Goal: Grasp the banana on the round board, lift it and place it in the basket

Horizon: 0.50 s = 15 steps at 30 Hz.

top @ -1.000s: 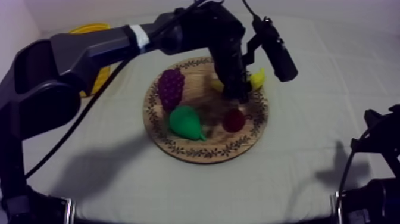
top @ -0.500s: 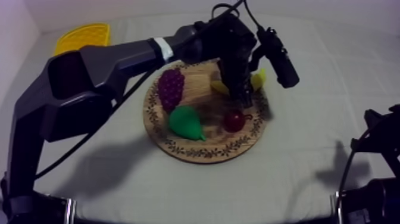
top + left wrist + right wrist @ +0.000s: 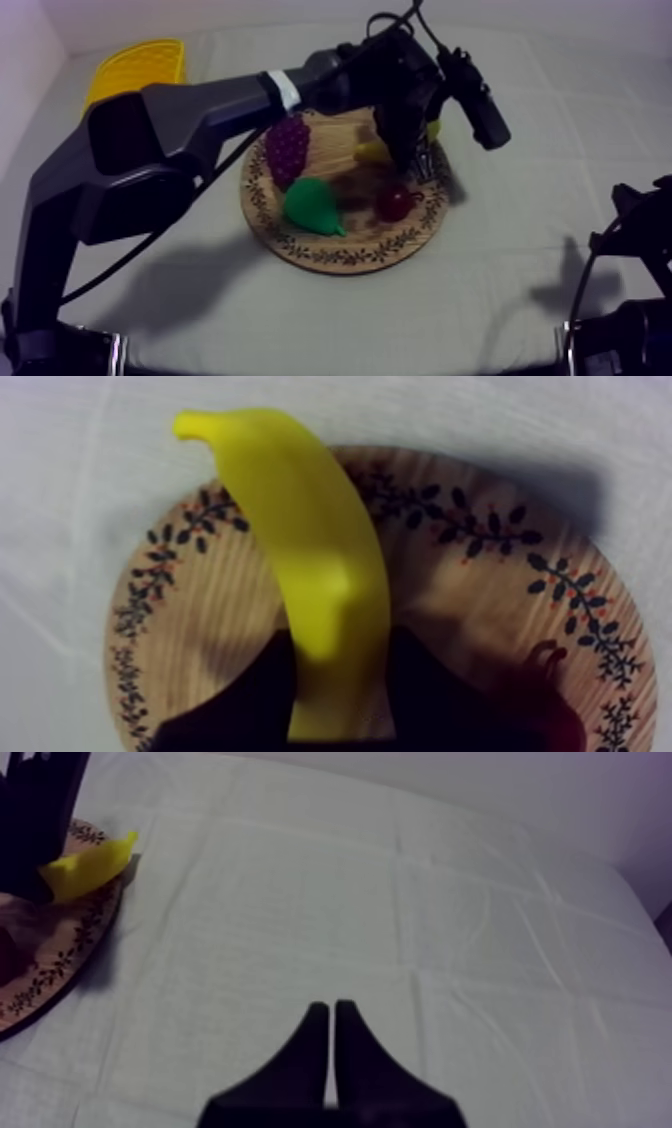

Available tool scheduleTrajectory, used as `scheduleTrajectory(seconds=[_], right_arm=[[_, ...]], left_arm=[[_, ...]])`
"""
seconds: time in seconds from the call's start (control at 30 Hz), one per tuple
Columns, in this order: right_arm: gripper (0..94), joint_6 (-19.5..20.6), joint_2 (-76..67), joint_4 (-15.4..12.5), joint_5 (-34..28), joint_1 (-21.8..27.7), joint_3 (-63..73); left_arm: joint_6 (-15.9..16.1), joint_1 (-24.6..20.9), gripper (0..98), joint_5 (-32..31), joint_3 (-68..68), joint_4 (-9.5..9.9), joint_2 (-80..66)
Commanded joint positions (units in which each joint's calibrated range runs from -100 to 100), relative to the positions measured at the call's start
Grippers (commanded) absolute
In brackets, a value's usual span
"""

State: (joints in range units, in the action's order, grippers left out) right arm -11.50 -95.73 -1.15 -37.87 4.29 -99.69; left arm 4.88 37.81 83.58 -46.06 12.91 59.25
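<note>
Table (image 3: 520, 200): covered with a grey-white cloth; carries the board and the basket.
Left arm (image 3: 200, 100): reaches in from the left side across the table and ends over the far part of the board.
Right arm (image 3: 630, 280): low at the right edge of the table, well apart from the board.
Wooden board (image 3: 348, 258): round, patterned rim, at the middle of the table; the fruit is on or over it.
Yellow basket (image 3: 135, 65): at the far left corner of the table, well apart from the board.
Left gripper (image 3: 408, 158): over the far right part of the board, clenched round the banana; one black finger (image 3: 250, 696) on each side of the fruit.
Right gripper (image 3: 331, 1014): over bare cloth to the right of the board; fingers pressed together as a narrow wedge, holding nothing.
Banana (image 3: 320, 556): gripped at mid-length, over the board, one end reaching past the rim. Contact with the board cannot be determined.
Grapes (image 3: 287, 148): purple bunch on the left part of the board.
Pear (image 3: 310, 207): green, just in front of the grapes.
Small red fruit (image 3: 393, 203): on the board, right of the pear, near the left gripper.
</note>
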Motion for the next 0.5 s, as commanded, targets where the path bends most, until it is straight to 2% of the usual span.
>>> scheduleTrajectory(seconds=[0.0, 0.23, 0.47], right_arm=[[0.3, 0.0, 0.0, 0.0, 0.0, 0.0, 0.0], [0.3, 0.0, 0.0, 0.0, 0.0, 0.0, 0.0], [0.3, 0.0, 0.0, 0.0, 0.0, 0.0, 0.0]], left_arm=[[-0.3, -0.2, 35.4, 0.5, -0.1, 0.55, -1.5], [-1.7, -2.3, 34.6, 3.3, 3.2, 3.56, -10.9], [-3.2, -7.8, 31.2, 6.0, 10.6, 6.78, -23.4]])
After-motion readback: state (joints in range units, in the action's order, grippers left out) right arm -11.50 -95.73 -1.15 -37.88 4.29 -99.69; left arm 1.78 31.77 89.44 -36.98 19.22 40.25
